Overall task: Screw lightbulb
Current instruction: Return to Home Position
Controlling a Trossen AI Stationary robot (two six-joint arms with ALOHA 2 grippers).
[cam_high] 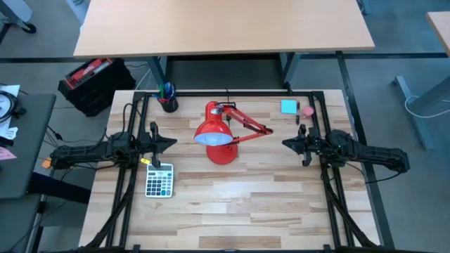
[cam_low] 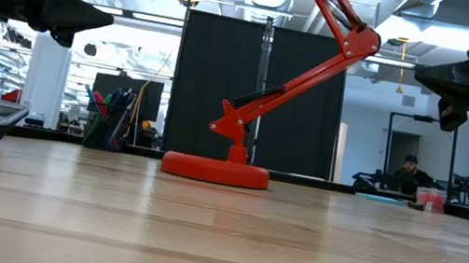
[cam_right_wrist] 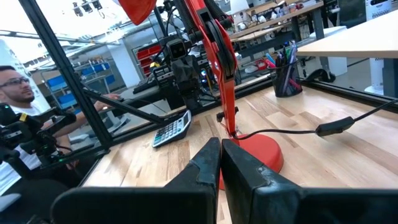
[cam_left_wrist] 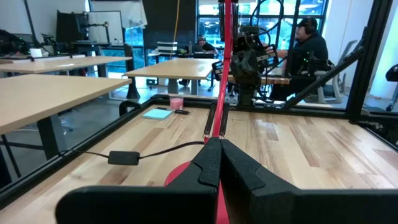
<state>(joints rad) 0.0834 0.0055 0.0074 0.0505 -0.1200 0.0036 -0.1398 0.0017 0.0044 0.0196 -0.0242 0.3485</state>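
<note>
The red desk lamp (cam_high: 223,153) stands on its round base at the table's middle. Its jointed arm (cam_high: 249,125) rises to the right, and its cone shade (cam_high: 213,128) hangs over the base. A pale, bluish white lightbulb (cam_high: 213,138) shows in the shade's mouth. My left gripper (cam_high: 174,143) is shut and empty, level above the table left of the shade, pointing at it. My right gripper (cam_high: 285,144) is shut and empty, level above the table right of the lamp, pointing at it. Both hang well above the tabletop in the low view.
A calculator (cam_high: 159,181) lies near my left gripper. A dark pen cup (cam_high: 168,100) stands at the far left. A blue pad (cam_high: 289,107) and a pink object (cam_high: 308,111) lie at the far right. The lamp's black cord (cam_right_wrist: 311,130) trails across the table. People sit beyond the table.
</note>
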